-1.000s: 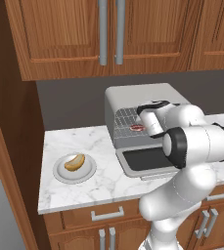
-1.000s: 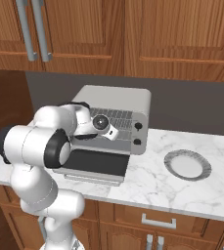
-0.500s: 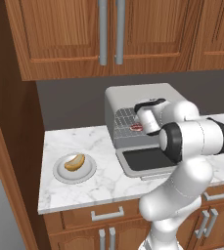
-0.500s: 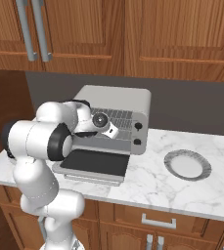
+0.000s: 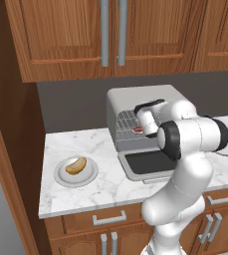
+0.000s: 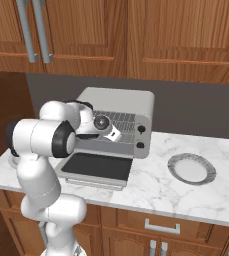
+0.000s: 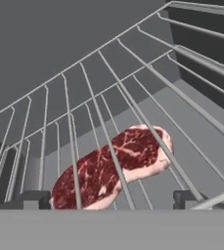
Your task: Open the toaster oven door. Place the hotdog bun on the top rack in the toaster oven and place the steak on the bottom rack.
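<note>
Wall cupboards: brown wood, two long grey handles, across the top of the frame.

Desk: white marble top, running across the lower half of the left base view, wooden drawers below.

Toaster oven: light grey box at frame centre, against the dark back wall; two dark knobs on its right side in the right base view.

Toaster oven door: folded down flat, dark glass facing up, just in front of the oven.

Empty plate: grey rim, right of centre in the right base view, well apart from the oven.

Bun plate: lower left of the left base view, carrying the hotdog bun.

Racks: top rack, thin silver wires crossing the hand view; bottom rack beneath it.

Steak: red, pale-streaked, lying on the bottom rack, low centre of the hand view; a small red patch inside the oven in the left base view.

Fingers: spread wide at the oven mouth, holding nothing, one tip each side of the steak's near edge.
</note>
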Motion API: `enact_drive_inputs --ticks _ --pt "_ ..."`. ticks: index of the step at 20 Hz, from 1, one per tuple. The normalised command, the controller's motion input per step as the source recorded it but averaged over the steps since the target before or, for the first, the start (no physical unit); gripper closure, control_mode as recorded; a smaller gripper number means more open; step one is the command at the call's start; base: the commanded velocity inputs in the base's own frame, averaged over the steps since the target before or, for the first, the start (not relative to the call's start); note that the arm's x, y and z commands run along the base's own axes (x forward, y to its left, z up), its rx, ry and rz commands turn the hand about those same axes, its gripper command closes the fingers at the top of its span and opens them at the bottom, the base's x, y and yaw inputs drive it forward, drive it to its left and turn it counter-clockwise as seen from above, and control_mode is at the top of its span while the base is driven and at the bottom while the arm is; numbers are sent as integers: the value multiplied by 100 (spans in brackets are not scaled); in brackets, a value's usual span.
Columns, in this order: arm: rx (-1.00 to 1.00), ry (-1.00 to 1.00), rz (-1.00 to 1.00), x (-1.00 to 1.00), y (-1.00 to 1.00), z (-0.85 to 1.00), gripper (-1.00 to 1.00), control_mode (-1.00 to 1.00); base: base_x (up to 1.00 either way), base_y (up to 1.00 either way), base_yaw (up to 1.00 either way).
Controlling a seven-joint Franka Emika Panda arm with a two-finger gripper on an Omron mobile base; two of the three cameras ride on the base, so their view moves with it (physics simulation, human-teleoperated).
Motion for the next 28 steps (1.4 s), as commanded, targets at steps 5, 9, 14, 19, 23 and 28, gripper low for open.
enact_drive_inputs --ticks 5,9,14,19,23,28 --pt "0 0 -4 14 0 -7 -100 -100 0 0 0" --pt "1 0 -3 16 0 -4 -100 -100 0 0 0" --pt "0 0 -3 13 0 -2 -100 -100 0 0 0" --pt "1 0 -3 9 0 -3 100 -100 0 0 0" --pt "3 0 0 1 0 -2 100 -100 0 0 0" --pt "5 -4 0 -1 0 -9 100 -100 0 0 0"
